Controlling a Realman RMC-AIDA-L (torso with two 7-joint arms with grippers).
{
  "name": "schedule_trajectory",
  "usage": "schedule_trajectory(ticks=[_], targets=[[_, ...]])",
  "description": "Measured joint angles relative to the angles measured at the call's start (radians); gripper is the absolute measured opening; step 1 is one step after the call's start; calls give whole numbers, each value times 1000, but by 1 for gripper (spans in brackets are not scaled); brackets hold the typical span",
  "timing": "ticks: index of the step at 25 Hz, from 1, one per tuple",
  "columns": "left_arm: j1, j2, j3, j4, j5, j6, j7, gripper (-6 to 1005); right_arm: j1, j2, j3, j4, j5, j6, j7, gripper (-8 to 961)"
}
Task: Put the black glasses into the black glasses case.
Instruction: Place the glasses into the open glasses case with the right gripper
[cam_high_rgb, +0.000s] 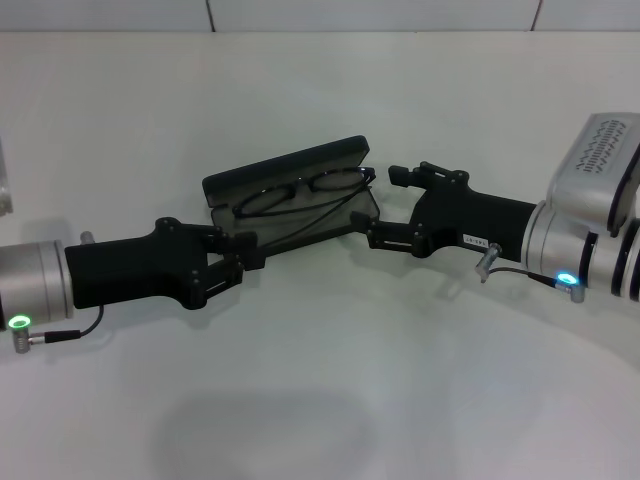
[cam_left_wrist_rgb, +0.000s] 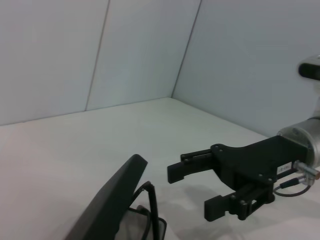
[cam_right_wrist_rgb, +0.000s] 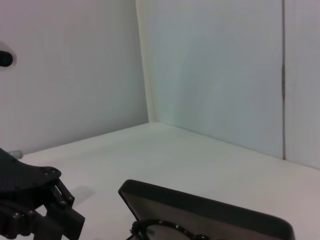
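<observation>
The black glasses case (cam_high_rgb: 285, 165) lies open at the table's middle, its lid standing up along the far side. Inside it rest the black glasses (cam_high_rgb: 268, 198), rims toward the lid and temple arms across the tray. My left gripper (cam_high_rgb: 252, 252) is at the case's near-left corner and is partly open. My right gripper (cam_high_rgb: 385, 205) is open at the case's right end, holding nothing. The left wrist view shows the lid (cam_left_wrist_rgb: 112, 200) edge-on, the glasses (cam_left_wrist_rgb: 150, 200) and the open right gripper (cam_left_wrist_rgb: 192, 195). The right wrist view shows the lid (cam_right_wrist_rgb: 200, 207) and a rim of the glasses (cam_right_wrist_rgb: 160, 227).
The white table (cam_high_rgb: 400, 380) stretches in front of and behind the case, with a pale wall at its far edge. A small grey object (cam_high_rgb: 5, 185) shows at the left border. Both forearms lie low over the table on either side of the case.
</observation>
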Motion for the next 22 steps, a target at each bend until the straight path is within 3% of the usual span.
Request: schedule_trajectory(ticks=[6, 22], targets=[[3, -1, -1, 0, 3, 15, 0, 203, 4, 0, -71, 0, 74, 20, 9, 844], [3, 1, 3, -3, 8, 36, 0, 199, 25, 0, -112, -6, 102, 20, 28, 844]])
